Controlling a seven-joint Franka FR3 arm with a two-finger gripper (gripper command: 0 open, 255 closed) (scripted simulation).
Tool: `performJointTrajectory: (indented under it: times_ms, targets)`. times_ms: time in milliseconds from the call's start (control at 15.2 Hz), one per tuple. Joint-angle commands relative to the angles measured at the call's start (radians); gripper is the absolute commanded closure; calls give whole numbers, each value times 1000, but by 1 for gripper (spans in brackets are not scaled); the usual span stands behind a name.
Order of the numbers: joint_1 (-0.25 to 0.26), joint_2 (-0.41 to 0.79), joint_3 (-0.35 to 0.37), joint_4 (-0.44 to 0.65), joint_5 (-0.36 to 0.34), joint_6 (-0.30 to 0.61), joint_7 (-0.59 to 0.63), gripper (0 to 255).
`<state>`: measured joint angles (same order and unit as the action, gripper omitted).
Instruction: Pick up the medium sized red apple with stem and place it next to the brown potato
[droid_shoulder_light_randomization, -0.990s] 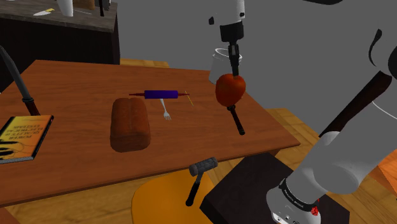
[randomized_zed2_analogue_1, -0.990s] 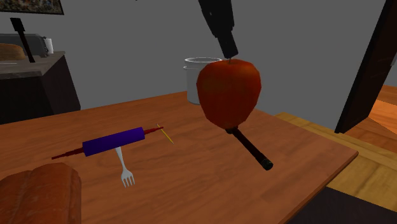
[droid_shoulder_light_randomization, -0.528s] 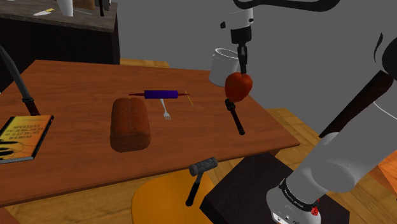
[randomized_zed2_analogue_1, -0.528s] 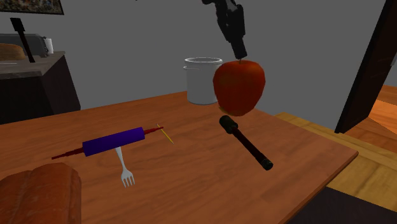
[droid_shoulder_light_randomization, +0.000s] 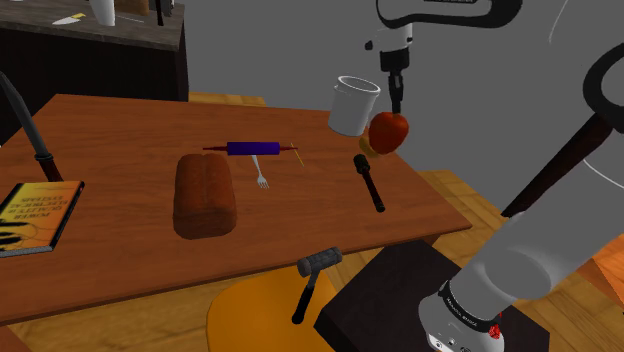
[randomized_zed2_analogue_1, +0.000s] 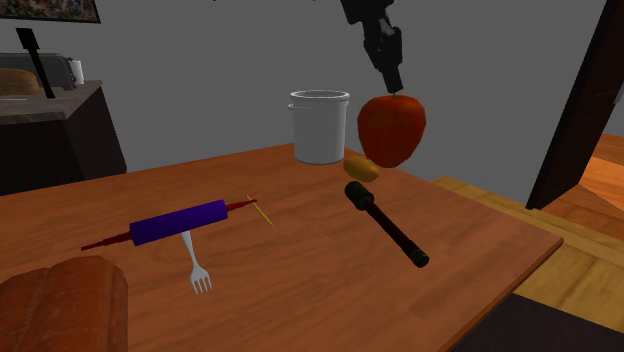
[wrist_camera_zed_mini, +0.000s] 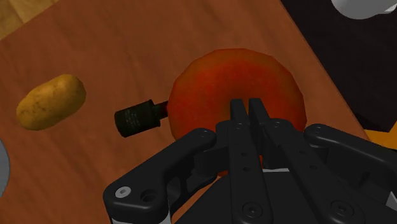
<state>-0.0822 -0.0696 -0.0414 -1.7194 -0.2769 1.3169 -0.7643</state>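
Red apple (randomized_zed2_analogue_1: 391, 130) hangs in the air, a little higher than the brown potato (randomized_zed2_analogue_1: 361, 167) and close to it. Your tool (randomized_zed2_analogue_1: 392, 80) is pinched tight on the top of the apple, right at the stem, so the apple is held.

The potato lies on the wooden bench (droid_shoulder_light_randomization: 120, 130). I think the pick-up part is done. What is left for you looks like this: bring the apple down, set it on the bench beside the potato, and then let go. Watch the black torch (randomized_zed2_analogue_1: 387, 223), because one end of it lies just beside the potato, under the apple.

Now count with me. You have one apple and one potato. You have one black torch. One white pot (randomized_zed2_analogue_1: 320, 127) stands just behind the potato. One purple rolling pin (droid_shoulder_light_randomization: 252, 149) and one white fork (droid_shoulder_light_randomization: 260, 178) lie well away from the potato. One brown loaf (droid_shoulder_light_randomization: 204, 193) lies farther away than those. One book (droid_shoulder_light_randomization: 35, 215) lies farthest from the potato.
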Motion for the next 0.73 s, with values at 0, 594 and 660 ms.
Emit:
performJointTrajectory:
  times_ms: [0,594,660]
  targets:
    - [-24,24,-28,14,-17,25,-50,255]
    - [-130,158,-131,126,-56,111,-246,255]
    - [-142,178,-142,145,-57,118,-268,255]
